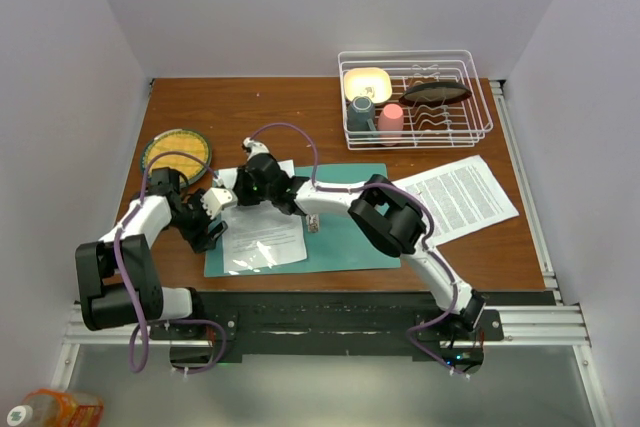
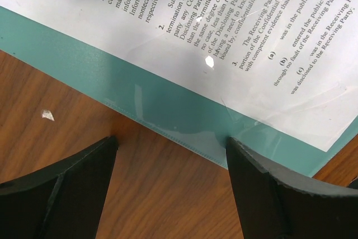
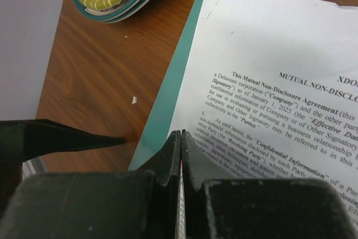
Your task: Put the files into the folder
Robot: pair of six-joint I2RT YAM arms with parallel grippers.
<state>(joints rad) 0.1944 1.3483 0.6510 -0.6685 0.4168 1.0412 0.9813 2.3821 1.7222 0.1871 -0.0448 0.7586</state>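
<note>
Pinched shut with the right gripper (image 3: 180, 135) on an edge of the files (image 3: 268, 54), flat on the folder's (image 3: 162, 121) left leaf. Held wide open and empty with the left gripper (image 2: 172, 140), just over the folder's left edge on the worktop (image 2: 56, 99).

Even bright light; soft shadows; glare fleck on files (image 2: 235, 32).

A flat teal-green card folder (image 1: 345, 242) lies spread open, near and central. One white printed paper sheet (image 1: 262, 237) rests on its left half; a second printed sheet (image 1: 460, 197) lies just right of it.
</note>
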